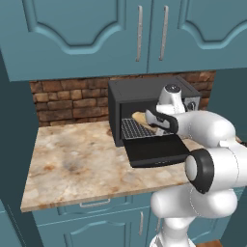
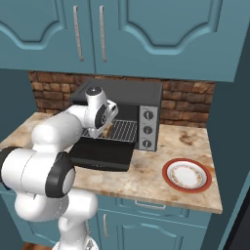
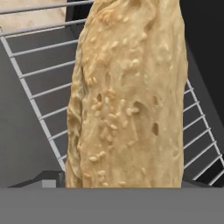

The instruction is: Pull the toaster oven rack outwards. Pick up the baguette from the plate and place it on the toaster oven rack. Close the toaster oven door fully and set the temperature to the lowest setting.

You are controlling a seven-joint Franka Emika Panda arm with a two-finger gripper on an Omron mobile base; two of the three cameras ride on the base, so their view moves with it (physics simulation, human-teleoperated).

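Note:
The black toaster oven [image 1: 144,89] stands on the counter with its door [image 1: 154,150] folded down flat. The wire rack [image 1: 135,129] is inside the oven. My gripper [image 1: 155,124] hovers just above the rack at the oven's mouth, and its jaws stand wide on either side of the baguette [image 1: 139,116]. In the hand view the golden seeded baguette [image 3: 127,109] runs lengthwise over the rack's wires [image 3: 39,87], with its lower end against the hand. The plate [image 2: 187,176], white with an orange-red rim, sits bare on the counter to the right of the oven.
The silver panel with three knobs [image 2: 148,129] is on the oven's right side. A brick wall [image 1: 67,103] stands behind and teal cabinets [image 1: 140,34] hang overhead. Bare marble counter [image 1: 72,159] stretches left of the oven.

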